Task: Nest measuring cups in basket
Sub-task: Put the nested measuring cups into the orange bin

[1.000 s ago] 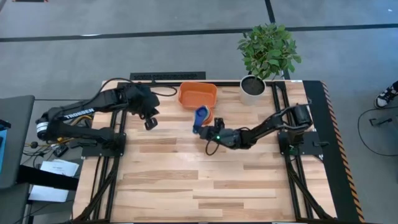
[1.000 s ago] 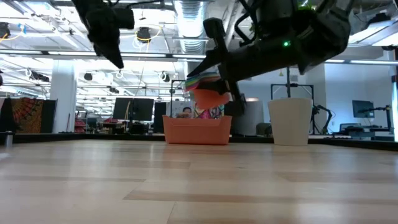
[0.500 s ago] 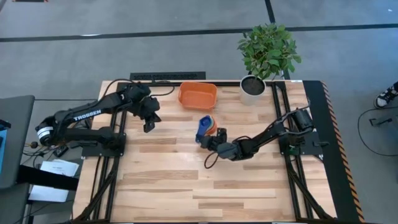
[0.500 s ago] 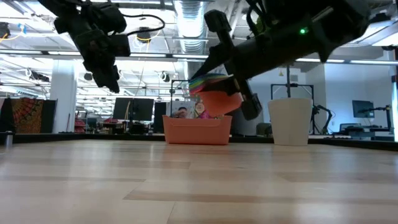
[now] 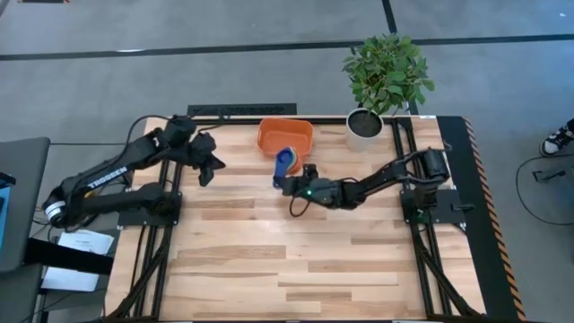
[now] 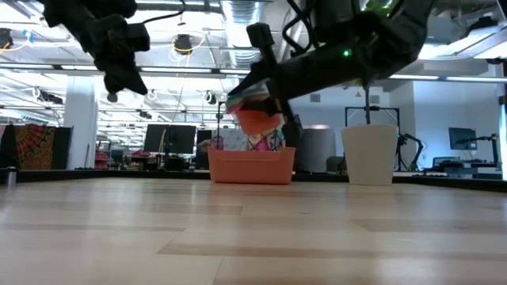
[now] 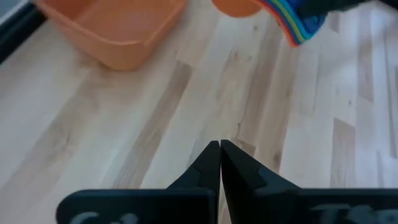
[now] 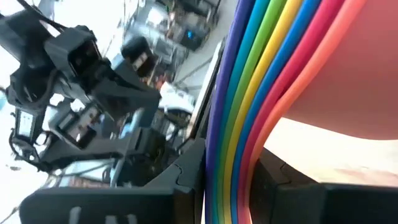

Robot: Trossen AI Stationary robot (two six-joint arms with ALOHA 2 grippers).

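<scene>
1. Cups nested into 1 stack (image 5: 285, 165) sit in the grip of the right gripper (image 5: 289, 179), held just in front of the basket (image 5: 285, 136) near its right corner; from above the blue top cup shows with coloured edges of the cups beneath it.
2. The low view adds what the overhead cannot: the stack (image 6: 253, 107) hangs clear of the table (image 6: 253, 229), above the rim height of the basket (image 6: 251, 165), with an orange-red cup body at the bottom and a fan of coloured handles at its side.
3. The right wrist view shows those handles (image 8: 261, 93) edge-on as stacked bands of purple, blue, green, yellow and orange beside the reddish cup, pinched between that gripper's fingers (image 8: 186, 180).
4. The left wrist view alone shows the left gripper (image 7: 220, 155) clenched on nothing, its fingertips pressed together over bare boards, with the basket (image 7: 112, 31) ahead of it.
5. From above, the left gripper (image 5: 204, 170) hangs well to the left of the basket, apart from the stack.
6. White lettering reading TROSSEN runs along the left arm (image 5: 112, 172).
7. The basket's inside shows only orange plastic in the overhead and left wrist views.
8. A white plant pot (image 5: 364, 127) with green leaves stands just right of the basket.
</scene>
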